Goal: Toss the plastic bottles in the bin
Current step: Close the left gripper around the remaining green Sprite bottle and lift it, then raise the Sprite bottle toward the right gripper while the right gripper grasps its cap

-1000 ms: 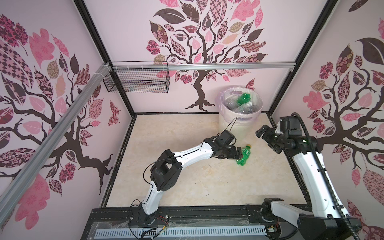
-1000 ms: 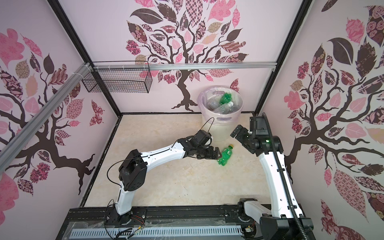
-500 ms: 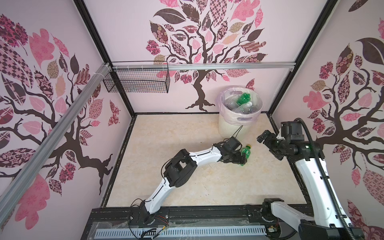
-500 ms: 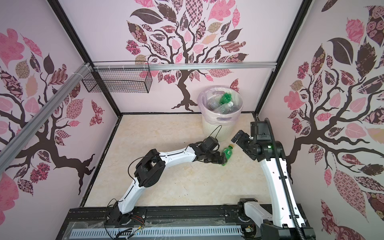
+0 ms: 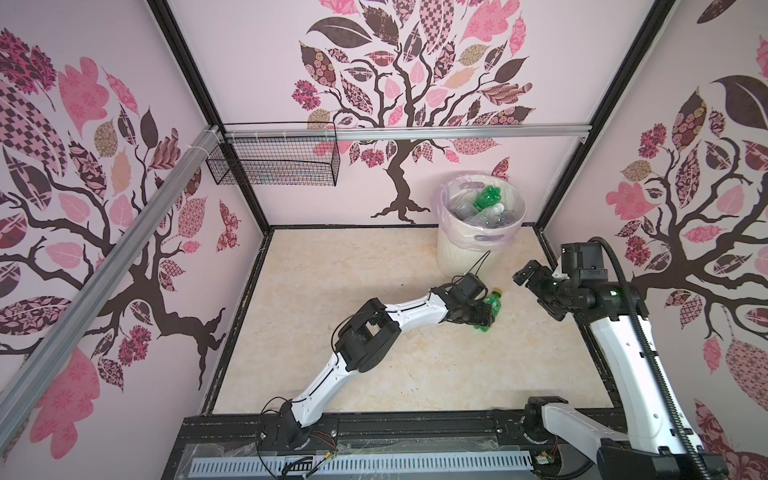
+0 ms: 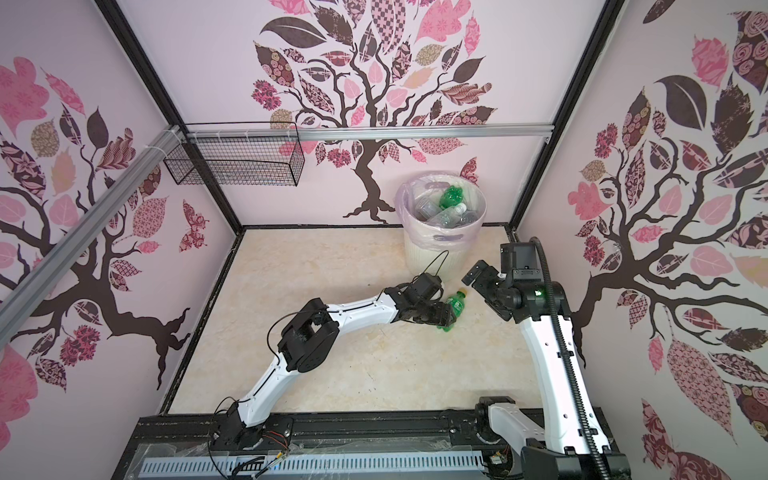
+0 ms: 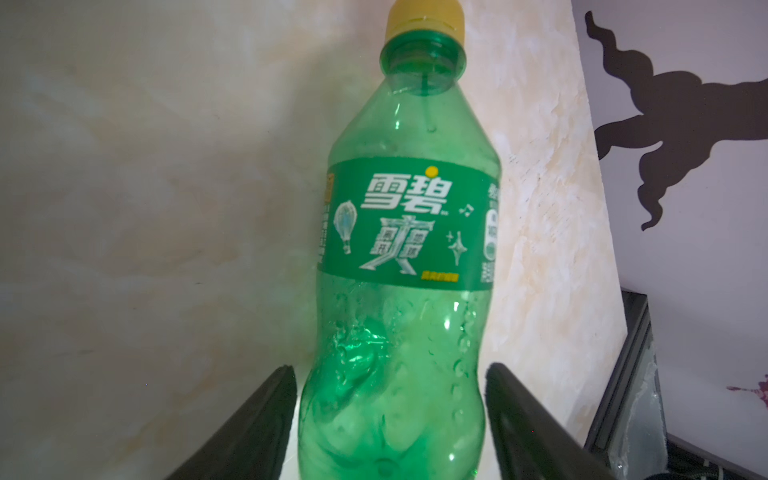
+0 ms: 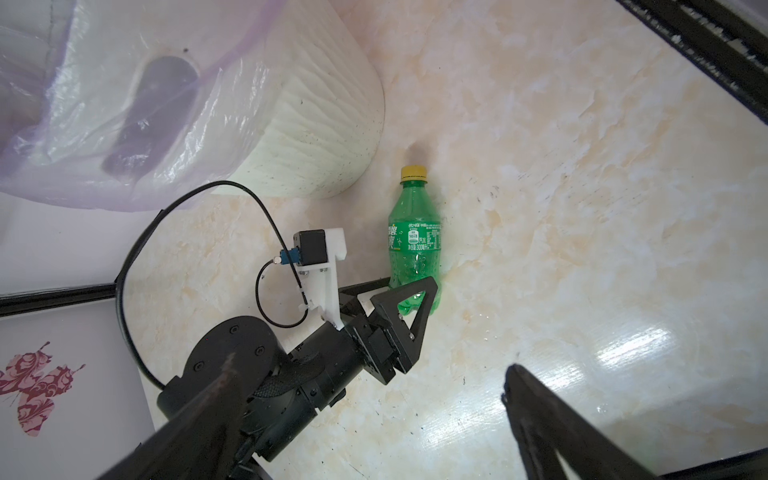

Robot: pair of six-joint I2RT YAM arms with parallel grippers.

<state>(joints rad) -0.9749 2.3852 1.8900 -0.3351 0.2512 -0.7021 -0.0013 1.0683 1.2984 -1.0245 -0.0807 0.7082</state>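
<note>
One green plastic bottle (image 5: 492, 305) (image 6: 456, 306) with a yellow cap lies on the marble floor in front of the bin (image 5: 469, 249) (image 6: 430, 257). My left gripper (image 5: 486, 318) (image 7: 390, 374) straddles its lower half. A thin strip of floor shows between each finger and the bottle (image 7: 407, 249), so the gripper is open. The right wrist view shows the same bottle (image 8: 413, 245) with the left gripper (image 8: 409, 291) around its base. My right gripper (image 5: 536, 293) (image 8: 365, 374) hangs open and empty to the right. Several bottles (image 5: 486, 208) fill the bin.
A black wire basket (image 5: 274, 166) hangs on the back wall at the left, under an aluminium rail (image 5: 415, 133). The bin's ribbed wall (image 8: 316, 124) stands close behind the bottle. A black frame (image 5: 573, 316) edges the floor on the right.
My left gripper has pushed forward around the green bottle and its jaws have narrowed toward it. The right arm has drawn back a little to the right.
</note>
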